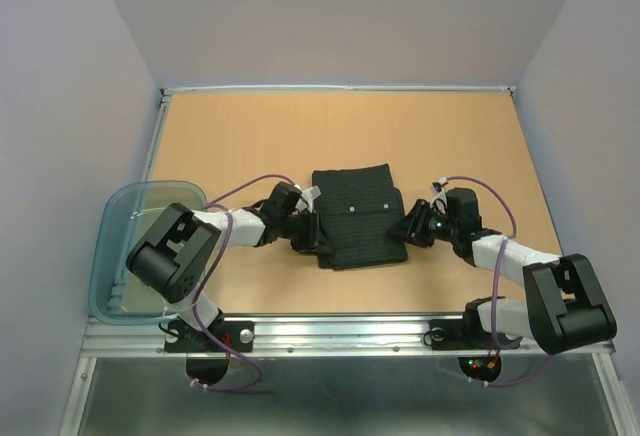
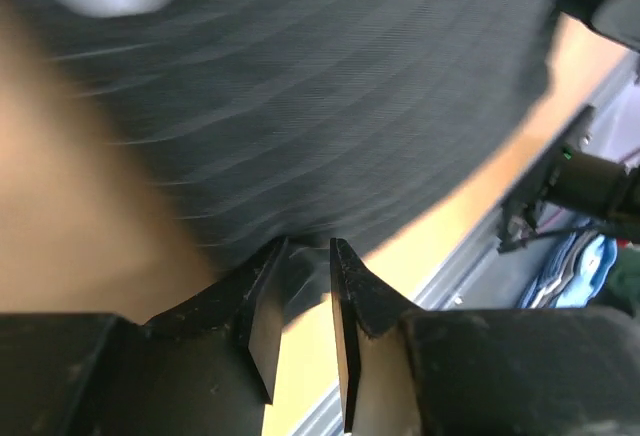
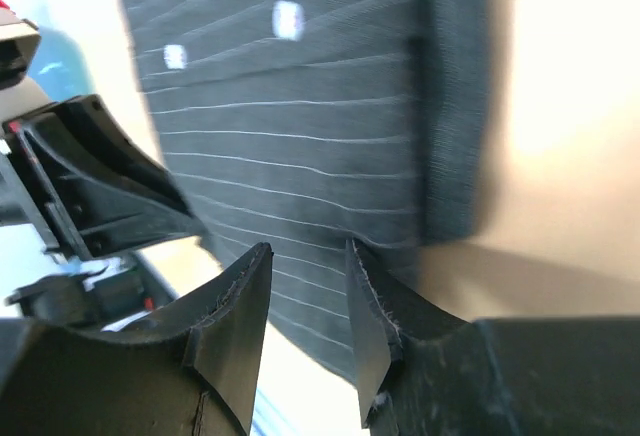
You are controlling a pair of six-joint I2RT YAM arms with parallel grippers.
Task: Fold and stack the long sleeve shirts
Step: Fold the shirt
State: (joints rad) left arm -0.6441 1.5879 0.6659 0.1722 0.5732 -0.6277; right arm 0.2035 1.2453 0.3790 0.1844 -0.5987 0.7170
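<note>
The black pinstriped long sleeve shirt (image 1: 355, 218) lies folded into a rectangle in the middle of the table, with small white buttons showing on top. My left gripper (image 1: 311, 228) is low at its left edge. In the left wrist view the jaws (image 2: 309, 246) stand a little apart, with the shirt's edge (image 2: 330, 106) right at the fingertips and table showing through the gap. My right gripper (image 1: 405, 227) is at the shirt's right edge. In the right wrist view its jaws (image 3: 308, 251) stand a little apart over the striped cloth (image 3: 300, 126), which runs flat through the gap.
A translucent blue-grey plastic tub (image 1: 120, 246) sits at the table's left edge beside the left arm's base. The wooden tabletop (image 1: 340, 126) has a raised rim at the back and sides. A metal rail (image 1: 330, 331) runs along the near edge.
</note>
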